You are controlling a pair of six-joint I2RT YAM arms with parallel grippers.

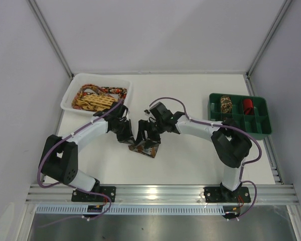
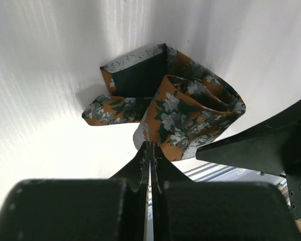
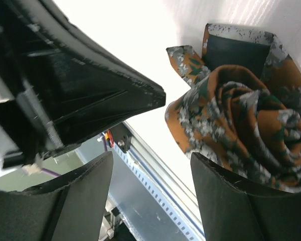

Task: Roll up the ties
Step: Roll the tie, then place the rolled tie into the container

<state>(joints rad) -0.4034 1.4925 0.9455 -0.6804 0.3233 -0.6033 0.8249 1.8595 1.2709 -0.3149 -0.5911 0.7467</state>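
The loose roll could spring open from here. My right gripper (image 3: 150,158) stands with its fingers apart and nothing between them, and the orange floral tie (image 3: 246,115) sits just beside one finger, so only the cloth's own friction keeps the turns in. My left gripper (image 2: 149,149) is closed tight with its tips at the tie's near hem. I cannot tell whether a layer is pinched there: if none is, a pull moves nothing; if one is, a tug may drag the coil across the slick white table (image 1: 190,160) and unwind it. The two grippers are close together, so a bump between them is also possible. The tie lies mid-table between my arms, well apart from the white bin (image 1: 70,103) at far left and the green tray (image 1: 261,131) at far right. Its fabric looks thin and smooth, with grey and dark green flowers, a dark lining and a speckled grey hem. It is wound in an uneven spiral, with a flat end folded out beside it.
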